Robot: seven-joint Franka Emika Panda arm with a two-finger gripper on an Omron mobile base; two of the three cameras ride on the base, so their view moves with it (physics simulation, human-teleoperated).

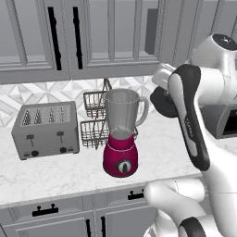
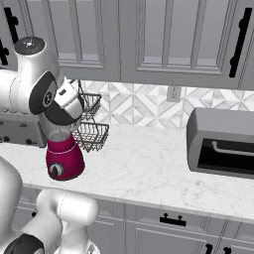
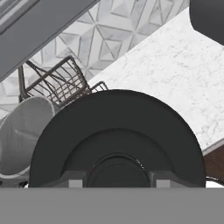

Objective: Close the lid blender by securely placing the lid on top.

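Observation:
The blender (image 1: pixel 121 139) stands on the marble counter, with its magenta base (image 2: pixel 63 161) and grey dial toward me and its clear jar (image 1: pixel 121 111) open at the top. My gripper (image 3: pixel 117 178) is shut on the black round lid (image 3: pixel 118 131), which it holds in the air. In the left base view the lid (image 1: pixel 162 102) hangs just right of the jar's handle, near rim height, partly behind my arm. The lid (image 2: pixel 60 117) covers part of the jar in the right base view. The open jar mouth (image 3: pixel 19 131) lies to the left of the lid in the hand view.
A grey four-slot toaster (image 1: pixel 45 129) sits left of the blender. A two-tier wire basket (image 1: pixel 95 118) stands behind it against the tiled wall. A dark toaster oven (image 2: pixel 223 141) occupies the counter's right side. Wall cabinets (image 1: pixel 83 37) hang overhead.

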